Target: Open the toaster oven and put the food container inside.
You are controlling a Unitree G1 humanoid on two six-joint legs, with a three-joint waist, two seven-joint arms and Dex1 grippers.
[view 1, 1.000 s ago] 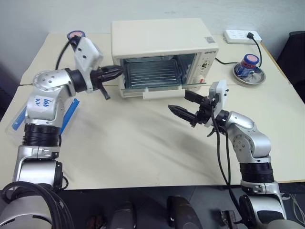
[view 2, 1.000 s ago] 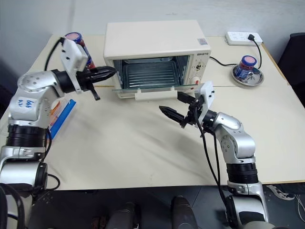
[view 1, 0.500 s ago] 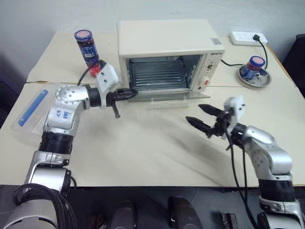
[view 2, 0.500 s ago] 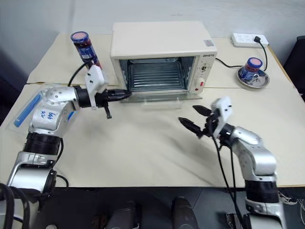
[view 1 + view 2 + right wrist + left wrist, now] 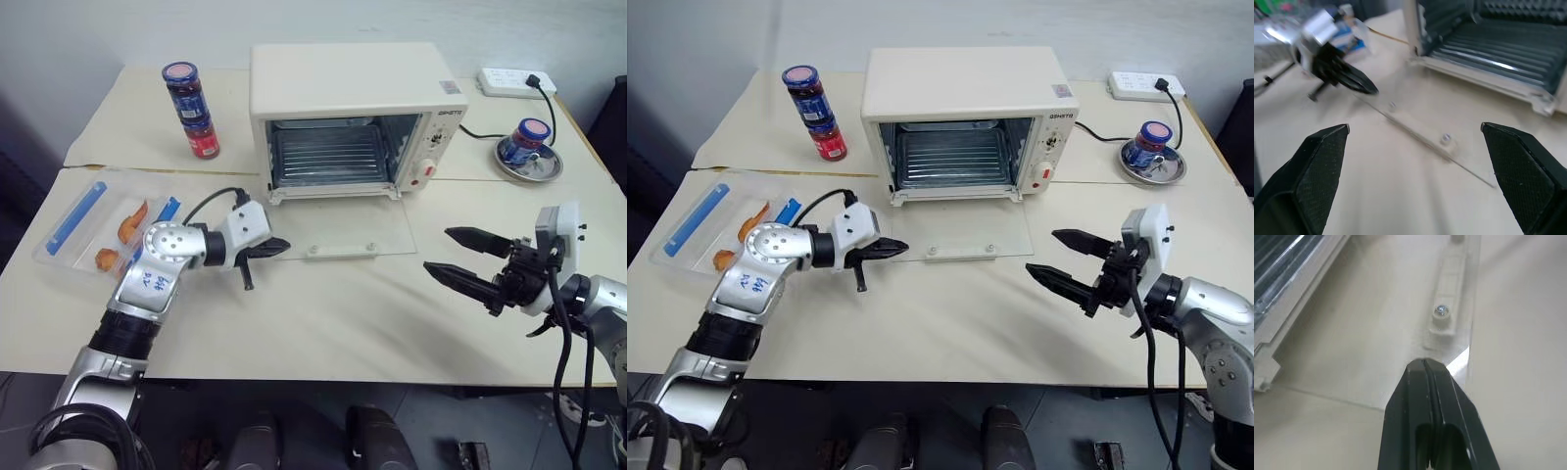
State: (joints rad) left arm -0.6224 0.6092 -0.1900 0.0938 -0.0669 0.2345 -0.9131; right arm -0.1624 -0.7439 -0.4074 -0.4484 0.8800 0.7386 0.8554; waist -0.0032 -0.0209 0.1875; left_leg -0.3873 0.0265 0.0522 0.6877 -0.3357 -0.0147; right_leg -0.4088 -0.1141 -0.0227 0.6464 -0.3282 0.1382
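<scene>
oven door flat open | box way off at 9 o'clock | left claw pinched shut, empty, over door corner | right claw wide open | risk: snagging the glass

Left arm reached forward and inward, elbow bent, wrist angled slightly downward; the left gripper had its two black fingers pressed together. Right arm was held out to the side, forearm roughly level; the right gripper had its fingers spread wide, pointing inward.
</scene>
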